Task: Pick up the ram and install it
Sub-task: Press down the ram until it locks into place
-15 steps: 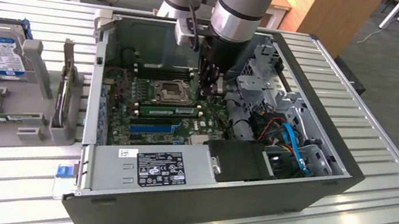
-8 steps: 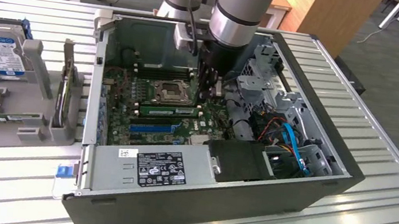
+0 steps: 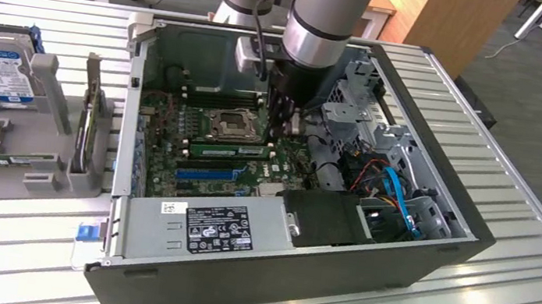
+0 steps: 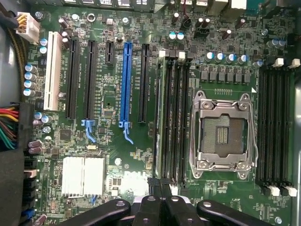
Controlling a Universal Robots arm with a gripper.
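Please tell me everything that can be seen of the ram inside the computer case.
The ram is a long, thin green board with darker parts along its face. It stands on its long edge in a black memory slot beside the open processor socket. The shut pincer is at one end of it; whether they touch cannot be told.

Silver arm [image 3: 317, 39], blue-capped, perhaps black jaws

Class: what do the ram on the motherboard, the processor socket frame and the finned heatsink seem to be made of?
Ram: green circuit-board laminate, matt, likely fibreglass. Socket frame: bare metal, probably steel, by its grey sheen. Heatsink: pale metal, perhaps aluminium; bright parallel fins.
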